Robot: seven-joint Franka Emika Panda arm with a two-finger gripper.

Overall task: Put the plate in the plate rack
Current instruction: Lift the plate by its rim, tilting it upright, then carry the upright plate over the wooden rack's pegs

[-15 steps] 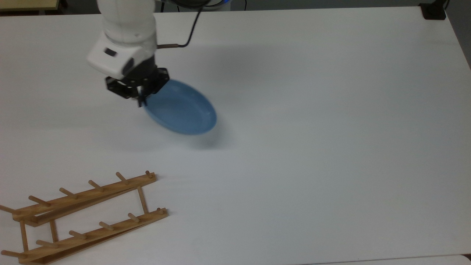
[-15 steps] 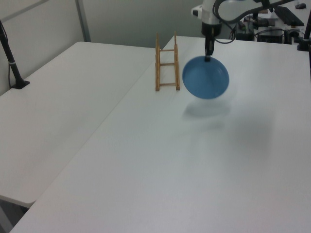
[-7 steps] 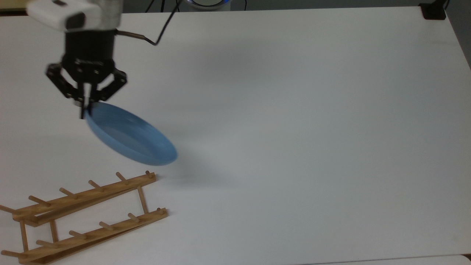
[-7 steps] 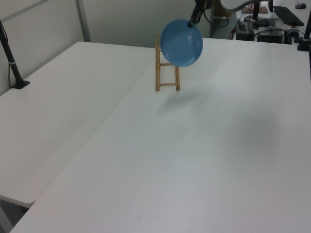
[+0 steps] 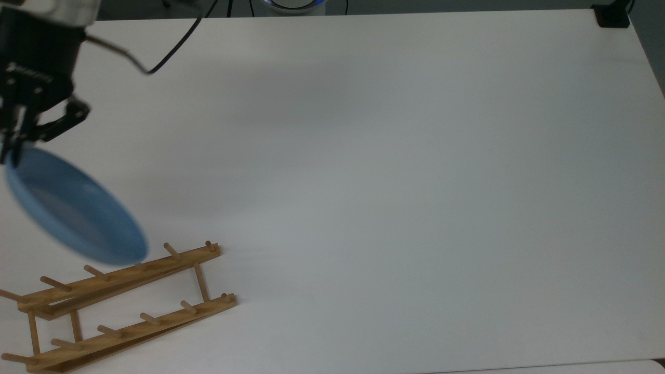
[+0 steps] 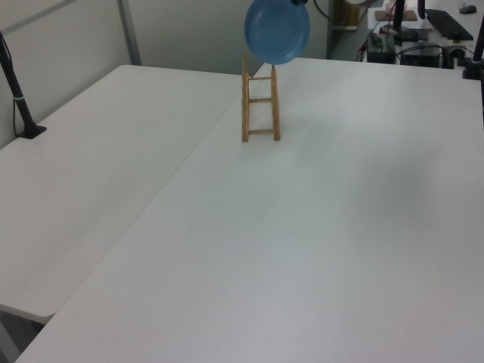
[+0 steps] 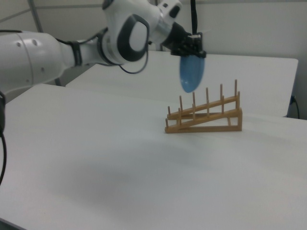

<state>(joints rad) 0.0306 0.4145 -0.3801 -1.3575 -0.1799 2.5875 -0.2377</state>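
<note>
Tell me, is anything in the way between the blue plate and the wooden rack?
No, nothing visible. The gripper holds the plate up in the air above the plate rack, with just open space between them.

Arm raised high, gripper pointing down

In the right view the white arm reaches across from the right view's left, its black gripper (image 7: 193, 51) aimed downward and clamped on the top rim of the plate (image 7: 192, 73), which hangs edge-down in the air above the plate rack (image 7: 205, 117).
</note>
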